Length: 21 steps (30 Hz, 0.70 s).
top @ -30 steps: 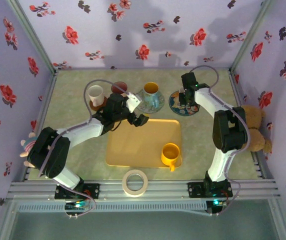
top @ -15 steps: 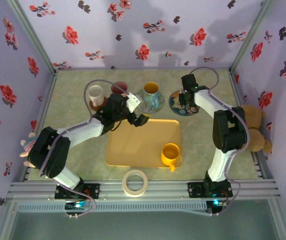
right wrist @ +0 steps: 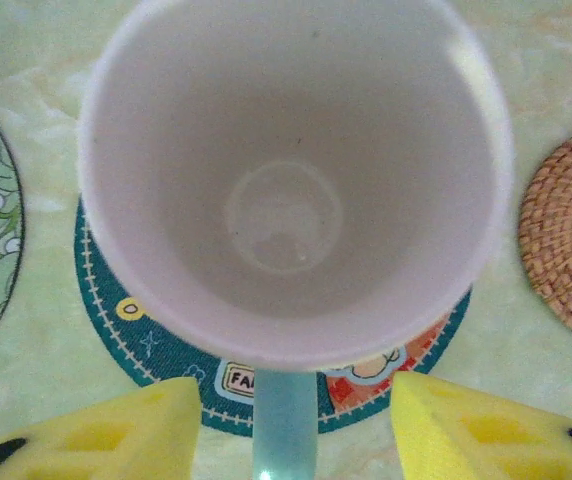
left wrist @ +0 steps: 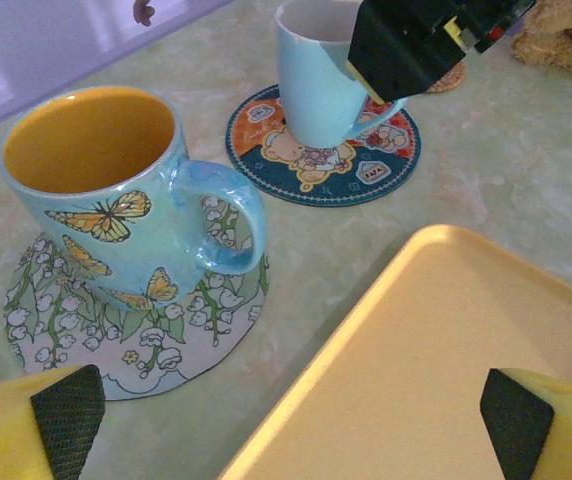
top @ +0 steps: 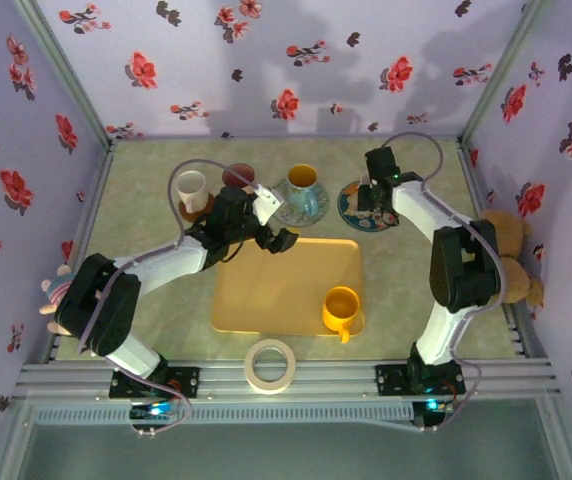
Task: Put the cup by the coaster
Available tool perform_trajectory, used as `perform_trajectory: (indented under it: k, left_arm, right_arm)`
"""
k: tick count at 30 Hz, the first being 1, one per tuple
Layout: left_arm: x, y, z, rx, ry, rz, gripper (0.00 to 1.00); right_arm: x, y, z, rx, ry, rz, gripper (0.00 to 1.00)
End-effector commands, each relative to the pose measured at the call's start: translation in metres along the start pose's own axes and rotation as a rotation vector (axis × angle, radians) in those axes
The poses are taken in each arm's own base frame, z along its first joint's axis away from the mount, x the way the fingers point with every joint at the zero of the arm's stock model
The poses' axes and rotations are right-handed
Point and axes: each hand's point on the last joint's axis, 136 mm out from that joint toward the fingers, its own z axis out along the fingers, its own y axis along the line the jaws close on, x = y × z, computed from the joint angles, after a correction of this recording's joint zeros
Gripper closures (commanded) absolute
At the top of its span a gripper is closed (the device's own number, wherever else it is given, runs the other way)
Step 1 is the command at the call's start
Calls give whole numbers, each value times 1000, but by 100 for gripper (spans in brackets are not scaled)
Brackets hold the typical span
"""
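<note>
Right wrist camera shows the right gripper (right wrist: 291, 435) spreading its yellow fingers (right wrist: 96, 430) off the handle of the pale blue cup (right wrist: 286, 200), which now stands released on the bear-print coaster (right wrist: 136, 345). Placement looks done. The left gripper (left wrist: 291, 415) hangs wide open, empty, near the tray (left wrist: 446, 340).

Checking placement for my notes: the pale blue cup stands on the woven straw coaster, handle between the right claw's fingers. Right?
No. The right wrist view shows the pale blue cup on the printed cartoon coaster; the woven coaster lies bare beside it. The rest holds.
</note>
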Motion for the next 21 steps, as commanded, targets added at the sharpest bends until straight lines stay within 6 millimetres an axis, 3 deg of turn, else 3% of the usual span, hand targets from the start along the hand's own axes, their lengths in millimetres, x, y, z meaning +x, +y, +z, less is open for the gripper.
perform_trajectory:
  k: [1,14,21]
  left_arm:
    - [-28,3,-6,6,-68,10,0]
    - [-49,-11,-38,37,-94,51,0]
    - [-55,-19,-57,52,-66,84,0]
  right_arm:
    - [1,-7,-19,10,-14,15,44]
    - [17,-14,-81,-39,-42,14,25]
    - [30,-16,-116,-65,-54,3,6]
